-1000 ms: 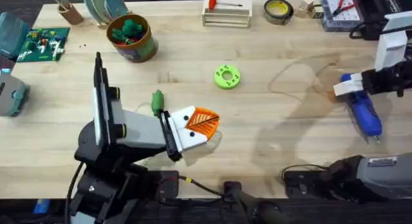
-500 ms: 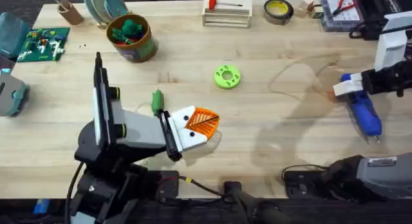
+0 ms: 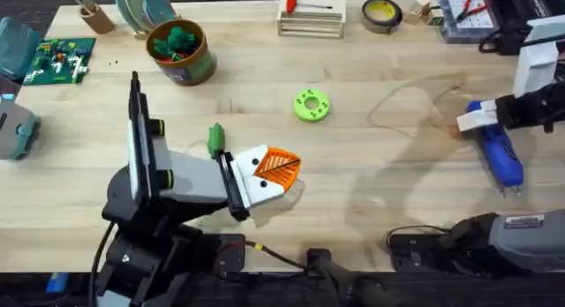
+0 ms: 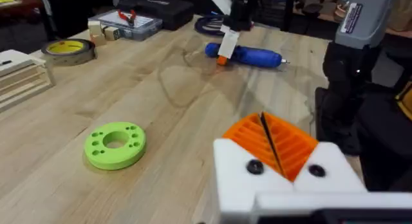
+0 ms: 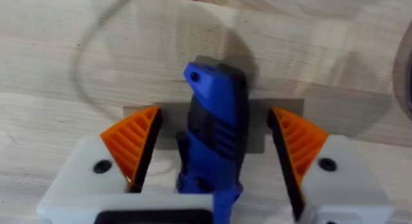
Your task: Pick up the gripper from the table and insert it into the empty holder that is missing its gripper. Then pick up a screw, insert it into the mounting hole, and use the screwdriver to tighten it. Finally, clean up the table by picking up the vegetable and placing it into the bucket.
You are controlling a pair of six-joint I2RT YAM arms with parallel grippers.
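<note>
The blue screwdriver (image 3: 497, 154) lies on the table at the right, tip toward the front edge. My right gripper (image 3: 478, 122) is open and straddles its rear end; in the right wrist view the orange pads (image 5: 136, 143) stand on either side of the blue body (image 5: 209, 89), the right gripper (image 5: 214, 130) not closed on it. My left gripper (image 3: 269, 175) is shut, orange pads pressed together (image 4: 267, 137), with nothing seen in it. The green vegetable (image 3: 215, 139) lies just behind its wrist. The brown bucket (image 3: 199, 67) stands at the back left. The gripper to be fitted is in its holder on my left arm, with the screw in its hole.
A lime-green disc (image 3: 311, 105) sits mid-table. Along the back edge are a pale slatted crate (image 3: 311, 23) with a red-handled tool (image 3: 291, 2), a yellow tape roll (image 3: 381, 14) and a parts box (image 3: 468, 11). A green board (image 3: 57, 60) lies far left.
</note>
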